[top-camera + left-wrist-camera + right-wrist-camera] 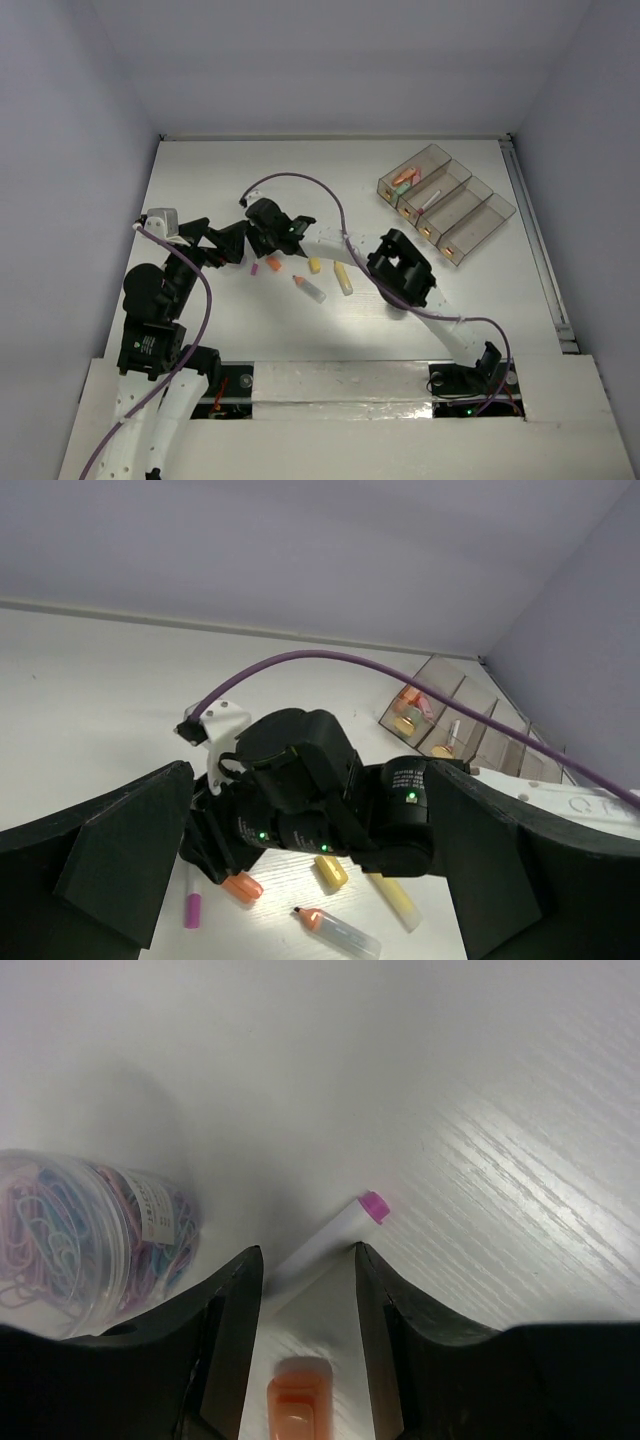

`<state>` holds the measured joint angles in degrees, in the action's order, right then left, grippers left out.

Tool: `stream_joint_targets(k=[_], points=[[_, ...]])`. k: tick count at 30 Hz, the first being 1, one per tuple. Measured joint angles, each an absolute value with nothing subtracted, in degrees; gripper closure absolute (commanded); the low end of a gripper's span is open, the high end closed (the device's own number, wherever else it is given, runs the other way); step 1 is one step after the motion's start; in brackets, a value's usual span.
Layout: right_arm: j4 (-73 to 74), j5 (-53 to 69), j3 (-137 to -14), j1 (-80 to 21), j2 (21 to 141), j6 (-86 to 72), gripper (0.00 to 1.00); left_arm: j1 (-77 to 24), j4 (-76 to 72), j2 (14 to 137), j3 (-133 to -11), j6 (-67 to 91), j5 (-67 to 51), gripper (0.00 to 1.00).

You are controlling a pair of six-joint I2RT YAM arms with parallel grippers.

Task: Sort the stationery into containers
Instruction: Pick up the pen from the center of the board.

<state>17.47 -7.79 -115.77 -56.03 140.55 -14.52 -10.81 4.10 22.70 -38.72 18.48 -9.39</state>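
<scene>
Currently: right gripper (306,1256) low over white counter (480,1110), jaws partly apart, astride thin white pen with magenta cap (340,1225). Left gripper (312,772) spread wide, holding nothing.

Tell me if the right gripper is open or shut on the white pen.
Open. Right wrist view shows the right gripper with fingers apart; the white pen lies across the gap, not clamped.

Bright, even, cool light falls from overhead, throwing soft shadows under the arms (330,245) and a pale sheen on the table (350,322) at 5 o'clock, while the right wrist view blurs the paper-clip tub (90,1230) at 9 o'clock.
</scene>
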Motion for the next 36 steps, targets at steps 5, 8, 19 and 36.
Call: stream_joint_targets(k=[5,8,19,36], points=[[18.5,-12.3,-119.1,-57.8,142.8,-10.3,0.52,-10.8,4.1,22.7,-38.7,18.5,-9.4,0.01],[18.6,-14.3,-120.2,-58.5,143.6,-8.9,0.55,-10.8,4.1,22.7,-38.7,18.5,-9.4,0.01],[17.4,-16.7,-119.7,-59.3,143.7,-7.8,0.87,-10.8,4.1,22.7,-38.7,18.5,-8.7,0.01],[6.7,-14.6,-105.6,-57.9,136.6,-20.4,1.0,-10.8,4.1,22.7,-38.7,18.5,-7.9,0.01]])
